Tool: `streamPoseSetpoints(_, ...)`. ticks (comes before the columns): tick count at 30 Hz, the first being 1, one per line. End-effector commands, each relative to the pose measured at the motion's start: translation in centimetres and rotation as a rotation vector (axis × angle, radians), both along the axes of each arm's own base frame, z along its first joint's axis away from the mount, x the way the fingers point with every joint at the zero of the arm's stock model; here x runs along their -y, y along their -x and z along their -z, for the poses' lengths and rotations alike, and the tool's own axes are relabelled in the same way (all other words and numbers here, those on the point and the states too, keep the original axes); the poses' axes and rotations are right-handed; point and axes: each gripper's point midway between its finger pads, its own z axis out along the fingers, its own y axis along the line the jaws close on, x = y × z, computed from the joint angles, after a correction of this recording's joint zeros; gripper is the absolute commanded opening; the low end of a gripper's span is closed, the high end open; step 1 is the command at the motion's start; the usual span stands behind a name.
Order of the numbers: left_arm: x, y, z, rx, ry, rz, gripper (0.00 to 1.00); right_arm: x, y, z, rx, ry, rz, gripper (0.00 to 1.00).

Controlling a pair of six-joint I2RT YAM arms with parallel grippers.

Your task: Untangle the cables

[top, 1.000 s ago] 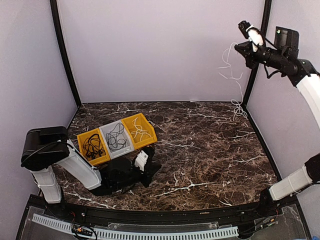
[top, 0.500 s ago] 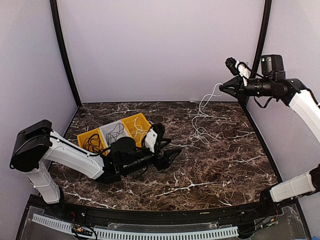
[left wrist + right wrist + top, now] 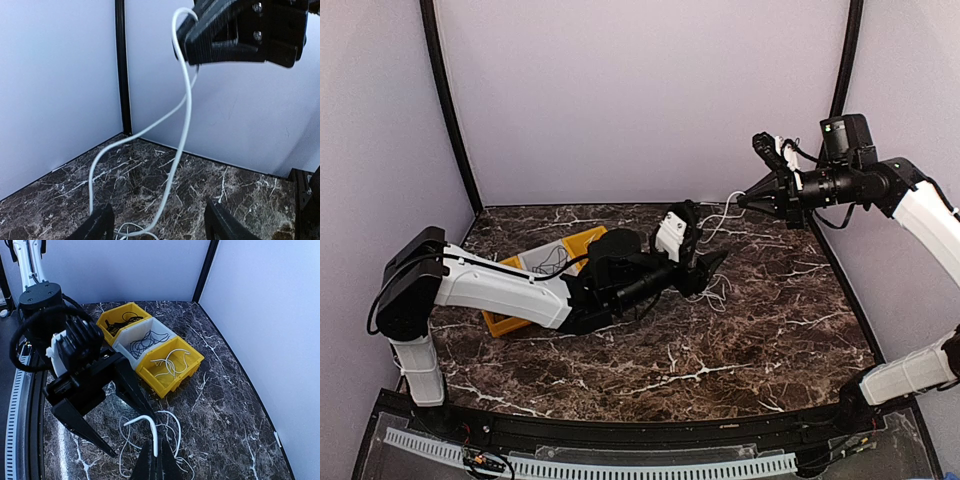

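Swinging out from beside the bins [image 3: 170,382], the left claw [image 3: 712,264] now hangs over the middle of the tabletop [image 3: 770,330], spread apart around the hanging white cable [image 3: 184,135] and not yet gripping it. Just beyond, the cable's lower loops lie heaped on the tabletop. Farther and higher, the right claw [image 3: 746,200] is clamped on the cable's upper bend. Closing on two strands at once would likely cinch the tangle; pulling against that firm hold could jerk the cord free.

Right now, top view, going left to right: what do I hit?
Row of bins → left claw, open → right claw, shut on the white cable.
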Motion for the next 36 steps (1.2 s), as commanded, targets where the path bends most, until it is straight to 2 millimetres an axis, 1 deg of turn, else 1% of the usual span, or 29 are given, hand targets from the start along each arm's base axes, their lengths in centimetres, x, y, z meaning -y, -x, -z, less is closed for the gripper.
streamPoseSetpoints(1, 0.4, -0.5, 0.4, -0.006, -0.022, 0.027, 0.61, -0.6, 1.4, -1.1, 0.012, -0.025, -0.060, 0.00)
streamPoseSetpoints(6, -0.2, -1.7, 0.6, -0.017, -0.006, 0.005, 0.46, -0.9, 2.1, -0.8, -0.009, -0.026, -0.101, 0.00)
streamPoseSetpoints(7, -0.3, -1.8, 0.5, -0.014, 0.000, 0.005, 0.40, -0.9, 2.2, -0.8, -0.011, -0.024, -0.107, 0.00)
streamPoseSetpoints(8, -0.5, -2.0, 0.6, -0.014, 0.000, 0.003, 0.37, -0.9, 2.3, -0.8, -0.012, -0.025, -0.111, 0.00)
streamPoseSetpoints(10, -0.8, -2.2, 0.6, -0.028, 0.019, 0.011, 0.21, -1.0, 2.2, -0.6, -0.013, -0.022, -0.111, 0.00)
streamPoseSetpoints(11, -1.0, -2.3, 0.4, -0.026, 0.031, 0.015, 0.17, -1.0, 2.1, -0.4, -0.015, -0.018, -0.108, 0.01)
streamPoseSetpoints(12, -1.2, -2.3, 0.3, -0.025, 0.035, 0.015, 0.07, -1.0, 2.1, -0.3, -0.016, -0.015, -0.105, 0.01)
streamPoseSetpoints(14, -1.7, -2.3, -0.4, -0.006, 0.046, 0.006, 0.00, -1.0, 1.9, 0.2, -0.026, -0.009, -0.101, 0.00)
streamPoseSetpoints(17, -2.4, -2.1, -1.7, 0.026, 0.049, -0.004, 0.00, -1.1, 1.7, 0.7, -0.035, -0.003, -0.097, 0.00)
streamPoseSetpoints(21, -3.4, -2.0, -2.3, 0.018, 0.033, -0.025, 0.00, -1.1, 1.5, 0.6, -0.032, -0.003, -0.092, 0.00)
streamPoseSetpoints(26, -3.8, -2.3, -1.8, -0.016, -0.017, -0.053, 0.00, -1.2, 1.6, 0.3, -0.031, -0.010, -0.099, 0.00)
streamPoseSetpoints(28, -3.8, -2.6, -1.4, -0.034, -0.038, -0.059, 0.00, -1.3, 1.6, 0.4, -0.032, -0.010, -0.100, 0.00)
streamPoseSetpoints(31, -3.7, -2.6, -1.0, -0.042, -0.051, -0.041, 0.00, -1.3, 1.6, 0.4, -0.036, -0.009, -0.103, 0.00)
streamPoseSetpoints(32, -3.7, -2.7, -0.8, -0.046, -0.058, -0.045, 0.01, -1.3, 1.6, 0.3, -0.035, -0.011, -0.103, 0.00)
streamPoseSetpoints(33, -3.6, -2.7, -0.7, -0.049, -0.064, -0.047, 0.14, -1.3, 1.6, 0.3, -0.035, -0.011, -0.101, 0.00)
streamPoseSetpoints(34, -3.5, -2.9, -0.4, -0.058, -0.081, -0.053, 0.20, -1.3, 1.7, 0.3, -0.035, -0.012, -0.102, 0.00)
streamPoseSetpoints(35, -3.5, -3.0, -0.3, -0.062, -0.087, -0.054, 0.30, -1.3, 1.7, 0.2, -0.033, -0.012, -0.101, 0.00)
streamPoseSetpoints(36, -3.5, -3.1, 0.0, -0.066, -0.096, -0.059, 0.33, -1.3, 1.7, 0.2, -0.034, -0.012, -0.100, 0.00)
